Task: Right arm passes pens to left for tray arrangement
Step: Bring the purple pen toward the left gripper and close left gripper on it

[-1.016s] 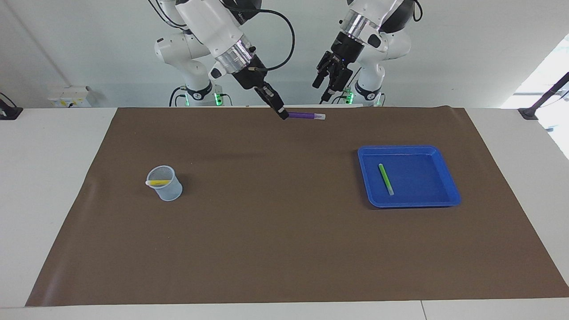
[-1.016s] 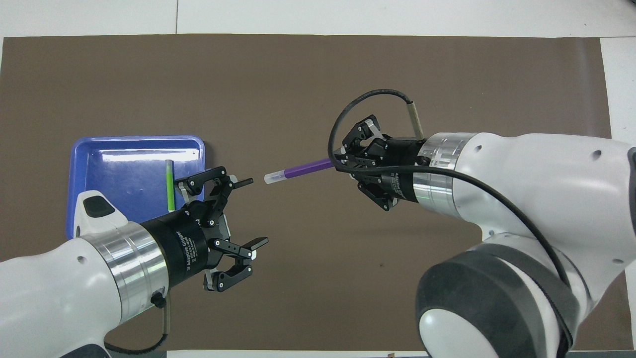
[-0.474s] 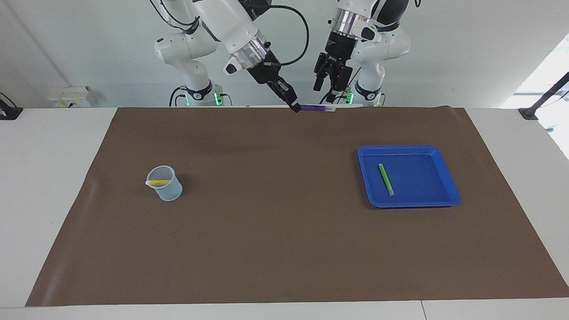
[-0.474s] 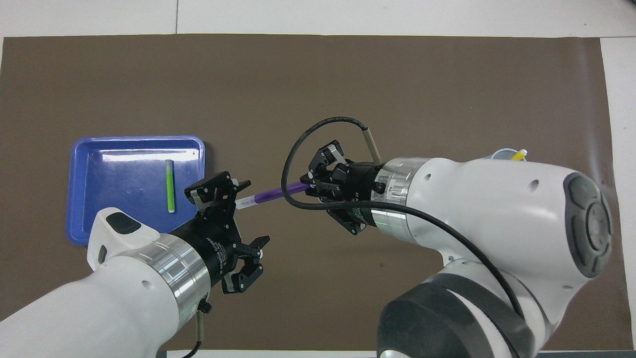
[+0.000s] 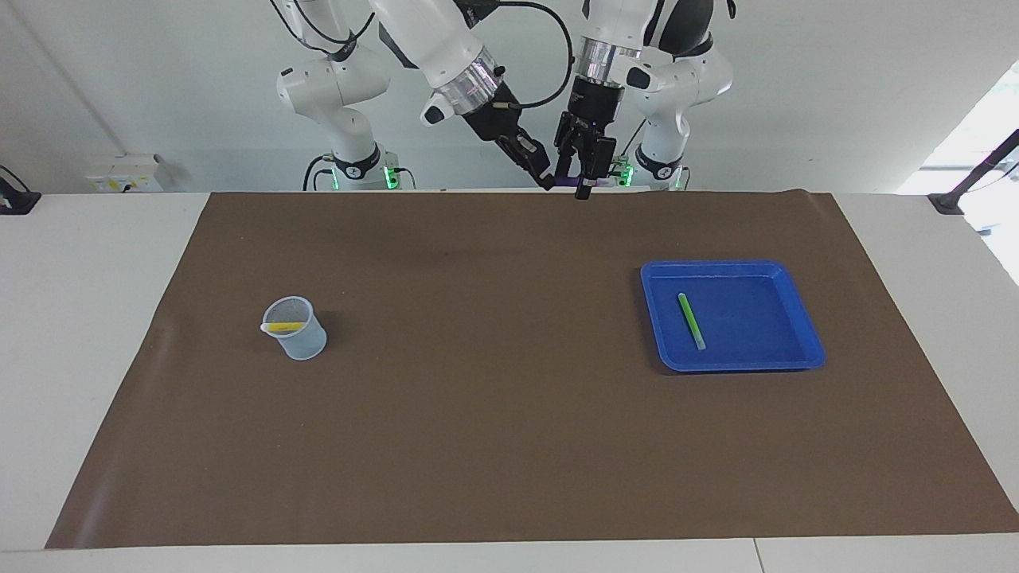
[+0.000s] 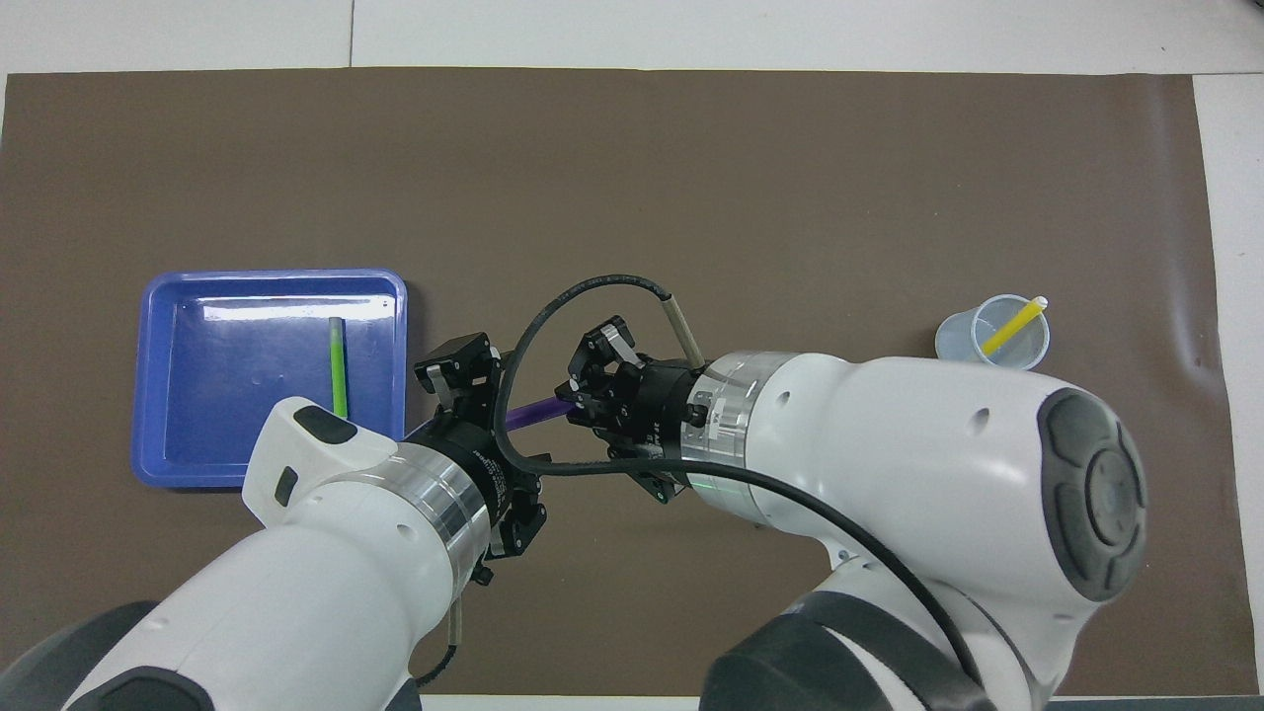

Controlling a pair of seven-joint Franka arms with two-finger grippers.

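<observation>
My right gripper [image 5: 546, 182] is shut on one end of the purple pen [image 6: 539, 409], which it holds level, high over the mat's edge nearest the robots. My left gripper [image 5: 583, 180] hangs open beside it, its fingers on either side of the pen's free end, which they hide. The green pen [image 5: 691, 320] [image 6: 339, 365] lies in the blue tray [image 5: 752, 267] [image 6: 276, 277] toward the left arm's end of the table. The yellow pen [image 5: 284, 326] [image 6: 1010, 327] leans inside a translucent cup [image 5: 304, 344] [image 6: 956, 343] toward the right arm's end.
A brown mat [image 5: 493, 414] covers most of the white table. A black cable [image 6: 592, 286] loops off the right wrist, over the two grippers.
Both grippers have closed in on each other. The purple pen's free end has gone between my left gripper's open fingers.
</observation>
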